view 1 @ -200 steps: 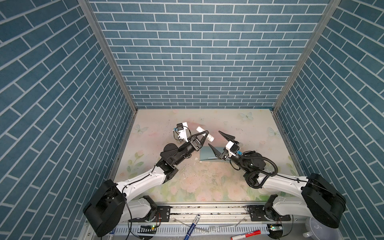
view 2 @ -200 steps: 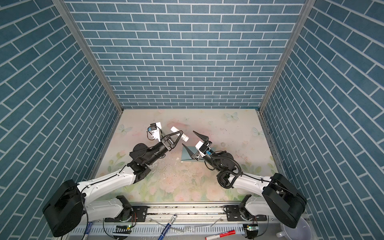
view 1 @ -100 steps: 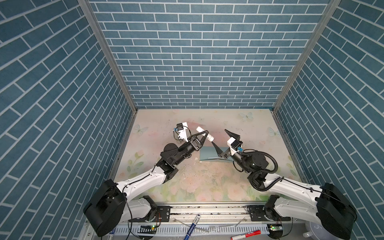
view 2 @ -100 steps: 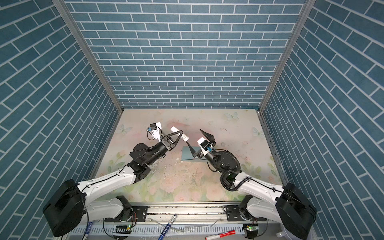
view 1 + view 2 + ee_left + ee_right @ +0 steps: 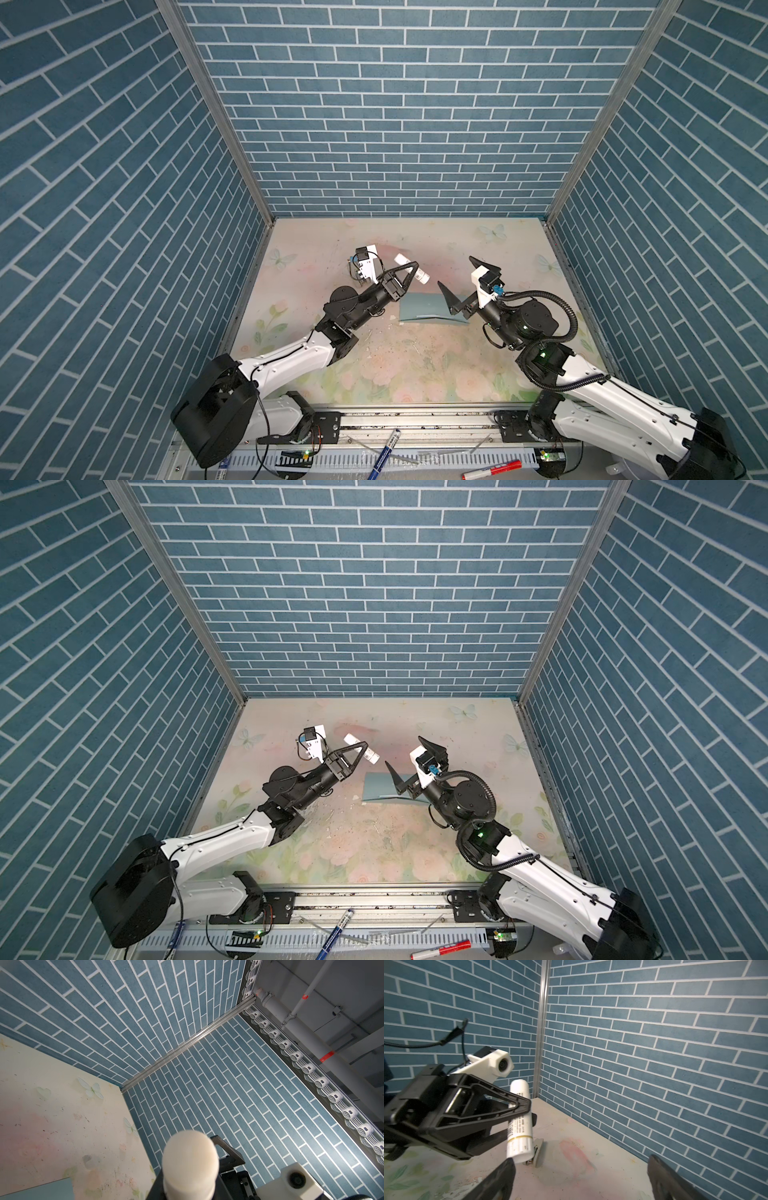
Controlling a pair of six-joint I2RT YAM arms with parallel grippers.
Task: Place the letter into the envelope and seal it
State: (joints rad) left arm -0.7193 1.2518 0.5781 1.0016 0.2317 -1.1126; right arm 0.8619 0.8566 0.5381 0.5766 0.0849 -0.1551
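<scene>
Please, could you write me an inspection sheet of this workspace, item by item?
Surface: table, floral print, scuffed, with small flecks.
Job's things: envelope lying on the table; letter not seen.
Clutter: small grey piece on the table; pen and red marker on the front rail.
Grippers: left gripper shut on white tube; right gripper open, high above the table.
Cables: black hose loops on the right arm.
Surroundings: blue brick walls.
</scene>
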